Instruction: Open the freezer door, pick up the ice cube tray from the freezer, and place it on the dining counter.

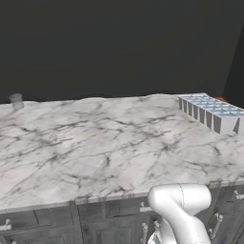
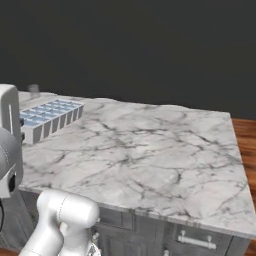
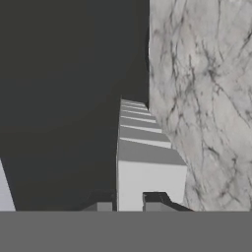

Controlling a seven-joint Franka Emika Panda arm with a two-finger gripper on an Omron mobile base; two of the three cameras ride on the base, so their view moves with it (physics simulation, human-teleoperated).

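The ice cube tray (image 1: 209, 112) (image 2: 47, 117), pale-rimmed with light blue cells, is about midway along the dining counter (image 1: 95, 143) (image 2: 150, 150), a white marble slab with grey veins. In the hand view the tray (image 3: 142, 147) runs away from my gripper (image 3: 128, 204), pointing across the counter towards its far edge. The dark fingertips (image 3: 155, 201) stand close on either side of its near end wall, shut on it. I cannot tell whether the tray rests on the marble or hangs just above it. The freezer door is out of view.
A small clear glass (image 1: 16, 100) (image 2: 34, 90) stands at the counter's far corner. Dark grey cabinet fronts (image 1: 119, 214) with metal handles run below the slab. Wooden floor (image 2: 245, 135) shows past the counter's right end. A dark wall lies behind.
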